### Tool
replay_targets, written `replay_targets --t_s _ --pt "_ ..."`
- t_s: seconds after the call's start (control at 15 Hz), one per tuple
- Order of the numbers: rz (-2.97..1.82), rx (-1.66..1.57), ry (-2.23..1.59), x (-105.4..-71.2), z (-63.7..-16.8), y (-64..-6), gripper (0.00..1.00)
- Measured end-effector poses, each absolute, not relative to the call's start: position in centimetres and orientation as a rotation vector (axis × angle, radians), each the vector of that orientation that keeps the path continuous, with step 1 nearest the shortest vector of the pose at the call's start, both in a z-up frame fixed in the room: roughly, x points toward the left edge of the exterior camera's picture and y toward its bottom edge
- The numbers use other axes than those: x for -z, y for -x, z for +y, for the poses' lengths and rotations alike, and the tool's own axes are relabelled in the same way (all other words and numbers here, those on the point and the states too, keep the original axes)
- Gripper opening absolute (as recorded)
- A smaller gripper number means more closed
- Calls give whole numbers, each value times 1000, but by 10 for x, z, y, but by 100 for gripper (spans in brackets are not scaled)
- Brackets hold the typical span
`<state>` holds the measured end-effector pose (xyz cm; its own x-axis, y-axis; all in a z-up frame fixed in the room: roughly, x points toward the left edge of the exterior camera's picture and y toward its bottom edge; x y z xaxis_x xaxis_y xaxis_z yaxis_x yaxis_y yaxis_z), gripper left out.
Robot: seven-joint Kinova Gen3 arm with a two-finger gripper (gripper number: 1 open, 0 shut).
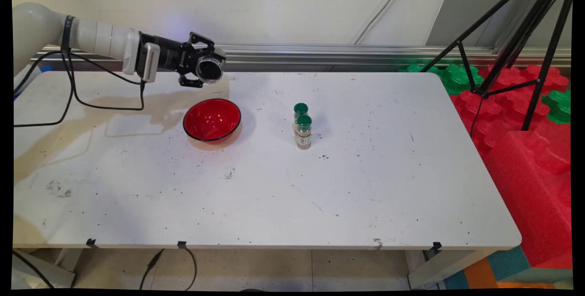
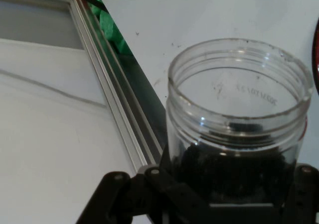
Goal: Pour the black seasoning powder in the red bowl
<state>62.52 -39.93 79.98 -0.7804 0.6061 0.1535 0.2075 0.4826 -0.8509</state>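
scuffed white table [image 1: 274, 195], red foam blocks [image 1: 525, 159]

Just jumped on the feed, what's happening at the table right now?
The gripper is shut on a clear open jar with dark contents, held tipped on its side in the air just behind the red bowl. The jar's mouth faces the front. Two green-capped spice bottles stand upright close together to the bowl's right. Dark specks are scattered across the white table.
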Motion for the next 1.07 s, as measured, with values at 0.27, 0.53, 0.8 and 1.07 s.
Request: replay_targets --t_s 0.27,0.53,0.8,1.07 --pt "-2286 -1276 780 -800 -396 -625 0" --pt "-2276 -1318 867 -800 -394 -624 0" --pt "-2263 -1354 941 -801 -392 -623 0" --pt "-2245 -1392 1021 -802 -390 -623 0"
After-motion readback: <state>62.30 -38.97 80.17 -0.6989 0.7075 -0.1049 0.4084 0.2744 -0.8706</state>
